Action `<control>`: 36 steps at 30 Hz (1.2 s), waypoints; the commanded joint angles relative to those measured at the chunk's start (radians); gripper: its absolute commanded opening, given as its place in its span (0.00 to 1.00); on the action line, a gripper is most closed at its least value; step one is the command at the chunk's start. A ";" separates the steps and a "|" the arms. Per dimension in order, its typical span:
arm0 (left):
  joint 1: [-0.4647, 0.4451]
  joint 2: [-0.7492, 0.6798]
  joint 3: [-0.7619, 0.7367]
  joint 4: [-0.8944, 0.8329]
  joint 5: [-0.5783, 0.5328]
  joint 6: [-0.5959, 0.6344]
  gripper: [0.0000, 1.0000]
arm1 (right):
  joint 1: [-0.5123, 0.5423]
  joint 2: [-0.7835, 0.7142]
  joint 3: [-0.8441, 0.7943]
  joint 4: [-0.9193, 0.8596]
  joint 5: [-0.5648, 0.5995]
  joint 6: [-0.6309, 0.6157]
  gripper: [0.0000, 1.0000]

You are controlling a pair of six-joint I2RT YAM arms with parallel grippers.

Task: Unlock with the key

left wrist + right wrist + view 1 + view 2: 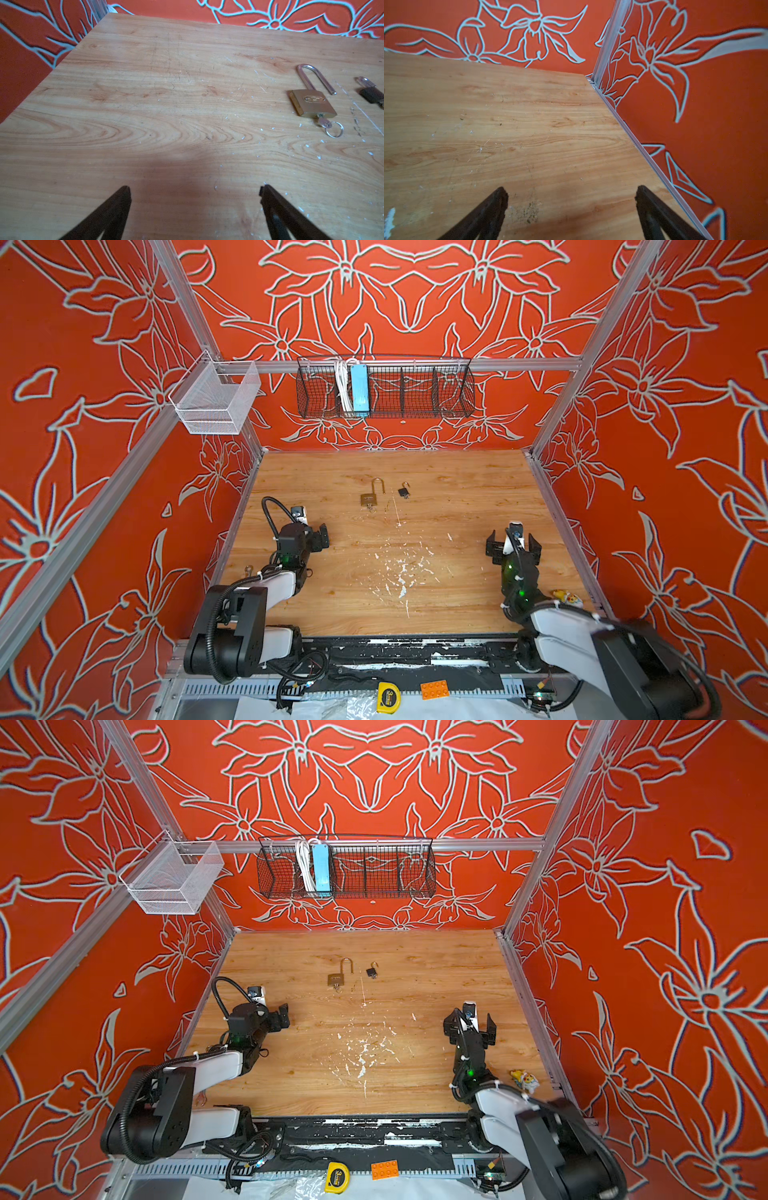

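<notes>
Brass padlock [312,102] lies flat on the tabletop [145,104], in the far middle part in both top views, with the key [321,122] sitting in its keyhole and a small ring [334,129] hanging from the key. Its shackle [306,66] looks already lifted: one leg ends free beside the body, so I judge that the lock is open, or very near to it. Just beside it lies a small dark padlock [372,96], also with its shackle up; the two are not touching.

Left claw [195,191] is wide and holds nothing; it hovers over bare wood, well apart from the lock. Right claw [571,193] is also wide and empty, on the right side of the tabletop, and its wrist camera does not show the lock.

What may go wrong from here: the lock is loose on smooth wood, so a push on the key by one claw alone would probably slide or spin the whole body instead of turning the key. The key is thin and low, so a claw may close on the ring and pull the key out. A wide claw coming down could also knock the dark padlock, because the two lie so close.
</notes>
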 commanded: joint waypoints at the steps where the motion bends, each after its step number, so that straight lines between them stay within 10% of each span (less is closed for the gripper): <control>1: -0.004 0.008 0.025 -0.013 -0.086 -0.034 0.97 | -0.024 0.227 0.057 0.278 -0.108 -0.057 0.98; 10: -0.003 -0.013 -0.013 0.034 0.003 0.008 0.97 | -0.222 0.202 0.273 -0.219 -0.458 0.054 0.98; 13: -0.001 0.014 0.034 -0.025 0.140 0.072 0.97 | -0.228 0.204 0.265 -0.200 -0.463 0.056 0.98; 22: 0.001 0.020 0.041 -0.030 -0.011 -0.001 0.97 | -0.215 0.174 0.023 0.223 -0.356 0.084 0.98; 26: 0.001 0.019 0.041 -0.031 -0.011 -0.001 0.97 | -0.210 0.173 0.191 -0.108 -0.579 -0.018 0.98; 36: 0.000 0.020 0.043 -0.032 -0.010 0.000 0.97 | -0.207 0.185 0.191 -0.078 -0.535 -0.007 0.98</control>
